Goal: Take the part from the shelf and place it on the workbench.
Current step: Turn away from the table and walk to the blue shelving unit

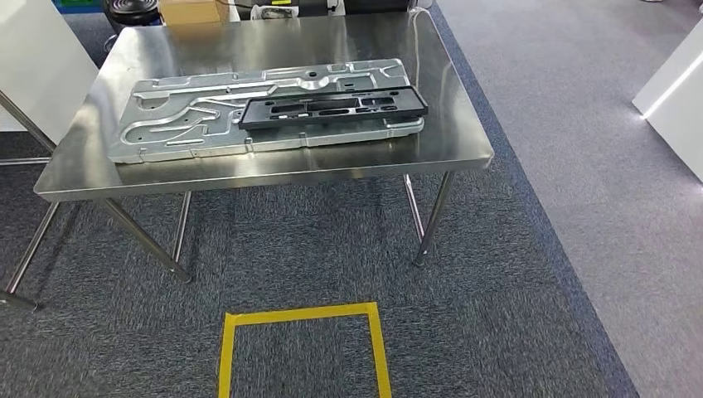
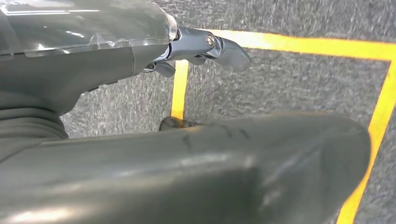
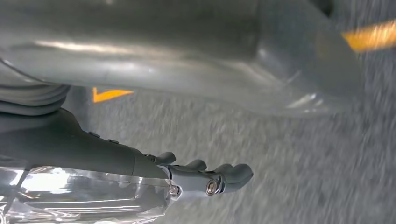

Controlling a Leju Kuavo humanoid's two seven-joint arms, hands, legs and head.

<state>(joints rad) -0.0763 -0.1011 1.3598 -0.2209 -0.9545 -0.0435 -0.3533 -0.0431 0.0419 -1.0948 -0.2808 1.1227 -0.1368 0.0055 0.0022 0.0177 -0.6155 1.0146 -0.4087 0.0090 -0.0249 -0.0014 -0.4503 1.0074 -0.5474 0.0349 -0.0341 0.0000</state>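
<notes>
A long black plastic part (image 1: 333, 105) lies flat on a large silver stamped metal panel (image 1: 191, 124), and both rest on the steel workbench (image 1: 273, 170) ahead of me. My left hand (image 2: 107, 60) hangs over the carpet beside yellow tape, its fingers (image 2: 219, 46) stretched out and apart from the thick thumb, holding nothing. My right hand (image 3: 116, 158) also hangs above the carpet, its fingers (image 3: 224, 177) extended and empty.
A yellow tape square (image 1: 303, 315) marks the grey carpet in front of the bench. A white board (image 1: 33, 58) leans at the left, a white unit (image 1: 676, 91) stands at the right, and a cardboard box (image 1: 192, 10) sits beyond the bench's far edge.
</notes>
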